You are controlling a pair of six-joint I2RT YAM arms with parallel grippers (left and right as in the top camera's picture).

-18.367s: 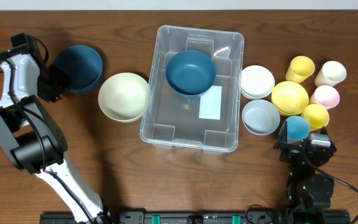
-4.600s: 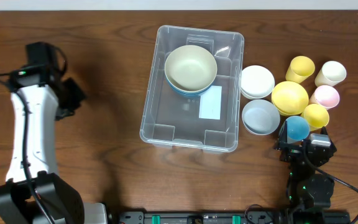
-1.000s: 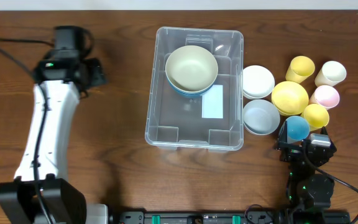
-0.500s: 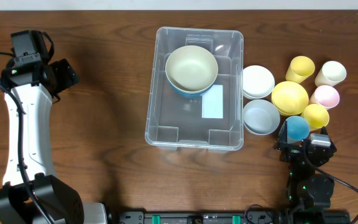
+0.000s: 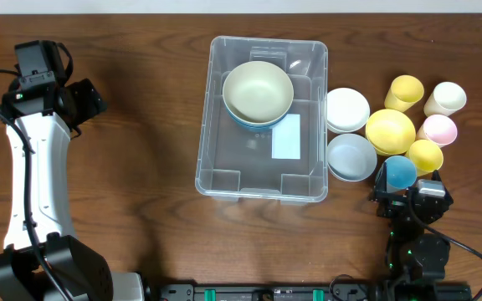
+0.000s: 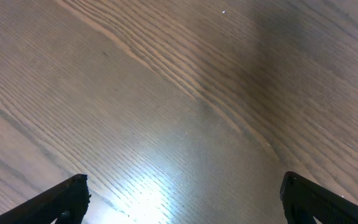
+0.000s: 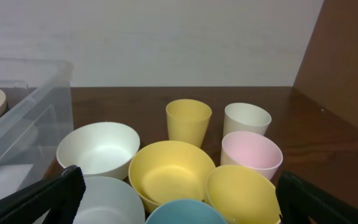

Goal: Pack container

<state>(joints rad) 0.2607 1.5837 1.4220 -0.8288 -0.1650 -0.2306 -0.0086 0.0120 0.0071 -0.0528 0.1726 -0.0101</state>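
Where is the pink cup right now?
Overhead, the pink cup sits far right, between the cream cup and a yellow cup, beside the yellow bowl.

We see wooden tabletop, grain running diagonally, bright glare patch low centre. Our left gripper spread wide, black fingertips in bottom corners, tabletop between.
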